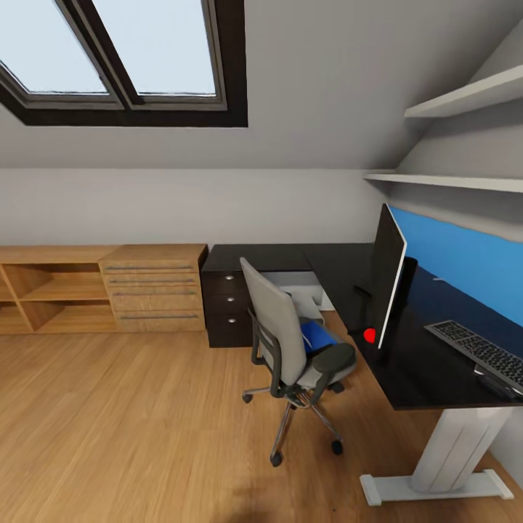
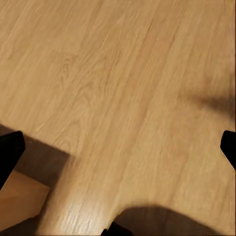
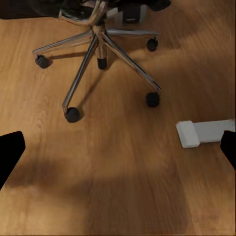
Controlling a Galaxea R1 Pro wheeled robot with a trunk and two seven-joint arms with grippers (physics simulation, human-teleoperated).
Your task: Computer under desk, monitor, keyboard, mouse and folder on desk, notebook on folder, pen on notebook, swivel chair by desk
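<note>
Black L-shaped desk [image 1: 428,378]: carries upright monitor [image 1: 388,272], seen edge-on, and keyboard [image 1: 479,352] beside it near the front edge. Small red item [image 1: 370,335] at the monitor's foot; identity unclear. Grey swivel chair [image 1: 280,334] on the wood floor [image 1: 131,428], just beside the desk; blue folder [image 1: 318,337] lies on its seat. Left gripper [image 2: 118,147] and right gripper [image 3: 118,147]: jaws spread wide, holding nothing, above floor.

The grey swivel chair with chrome base [image 1: 294,349] stands against the black L-shaped desk's [image 1: 428,363] front edge; wooden floor [image 1: 123,428] left of it lies open.
</note>
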